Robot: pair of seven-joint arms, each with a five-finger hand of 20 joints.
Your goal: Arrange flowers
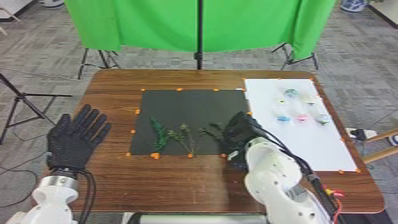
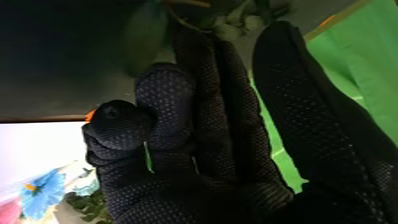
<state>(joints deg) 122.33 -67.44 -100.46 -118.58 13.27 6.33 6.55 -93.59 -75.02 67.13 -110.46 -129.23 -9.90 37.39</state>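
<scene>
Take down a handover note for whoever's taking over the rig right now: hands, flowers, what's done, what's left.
Left hand: open, left of the dark mat.
Right hand: at the mat's right side, by the leafy stems; can't tell whether it grips them.
Done: leafy stems lie on the mat.
Left: the blooms, including blue and pink, are on the white sheet; probably they go in next.

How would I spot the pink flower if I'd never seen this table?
On the brown table, find the white sheet to the right of the dark mat. Look at the row of three blooms nearer the robot. The pink flower is the middle one, between two bluish flowers.
</scene>
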